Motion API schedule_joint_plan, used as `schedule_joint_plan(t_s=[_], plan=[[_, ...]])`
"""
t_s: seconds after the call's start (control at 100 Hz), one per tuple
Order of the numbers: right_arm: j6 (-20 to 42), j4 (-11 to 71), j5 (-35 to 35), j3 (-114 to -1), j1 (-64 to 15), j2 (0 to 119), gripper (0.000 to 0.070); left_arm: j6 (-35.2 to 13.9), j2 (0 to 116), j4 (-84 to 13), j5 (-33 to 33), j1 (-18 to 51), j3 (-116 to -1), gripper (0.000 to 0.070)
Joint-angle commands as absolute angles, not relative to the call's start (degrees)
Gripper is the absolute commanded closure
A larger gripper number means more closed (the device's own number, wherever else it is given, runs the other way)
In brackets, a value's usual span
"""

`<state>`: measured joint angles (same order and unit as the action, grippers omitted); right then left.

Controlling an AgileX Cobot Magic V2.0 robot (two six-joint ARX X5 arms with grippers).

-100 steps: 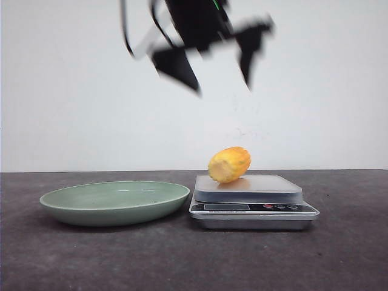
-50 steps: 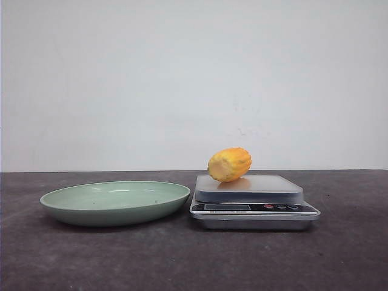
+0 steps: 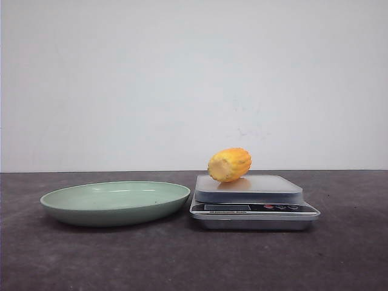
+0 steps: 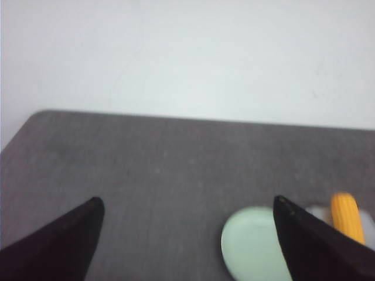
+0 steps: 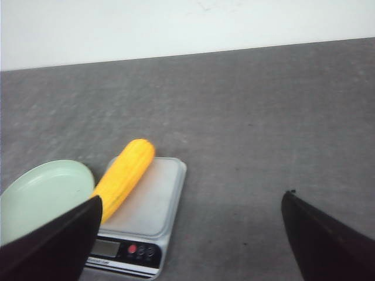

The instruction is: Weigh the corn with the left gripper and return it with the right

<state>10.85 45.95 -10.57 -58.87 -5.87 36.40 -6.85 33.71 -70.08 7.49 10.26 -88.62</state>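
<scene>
Corn point(image 3: 229, 164), a stubby yellow-orange cob, lies on the silver digital scale point(image 3: 254, 202) just beside the pale green plate point(image 3: 115, 202), mid-table toward the far edge. Left gripper point(image 4: 187, 202) and right gripper point(image 5: 190, 199) hang high, jaws spread wide, holding nothing.

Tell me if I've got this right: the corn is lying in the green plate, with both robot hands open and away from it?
Not quite. The corn lies on the kitchen scale, not in the green plate, which is empty beside it; the front view shows this plainly. The rest holds: the left hand and right hand are both open, clear of the corn.
</scene>
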Motion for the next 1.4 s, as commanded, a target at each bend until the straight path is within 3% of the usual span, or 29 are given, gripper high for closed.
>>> schedule_joint_plan(t_s=[0.0,0.33,0.43,0.58,0.73,0.99,1.39], plan=[[10.7,45.4,-11.0,-60.0,-7.0,36.6,0.0079,-7.4,32.4,-71.6,7.2,10.3,-89.5,0.0139],[12.9,40.1,-10.9,-63.1,-17.2,48.1,0.0078,-10.2,24.3,-78.3,6.7,10.3,-89.5,0.0139],[13.4,37.8,-8.1,-65.6,-21.8,54.3,0.0076,-10.3,23.5,-80.0,6.5,10.3,-89.5,0.0139],[13.6,35.1,-2.5,-69.4,-28.0,64.5,0.0011,-11.2,23.2,-80.7,6.1,10.3,-89.5,0.0139],[14.4,33.8,2.3,-73.3,-31.8,75.2,0.0011,-11.4,23.2,-81.0,5.4,10.3,-89.5,0.0139],[17.7,32.3,3.5,-75.4,-33.0,89.2,0.0011,-11.6,23.2,-81.7,5.4,10.3,-89.5,0.0139],[20.5,28.5,2.9,-75.4,-33.3,99.5,0.0013,-12.8,23.2,-82.7,5.0,10.3,-89.5,0.0139]])
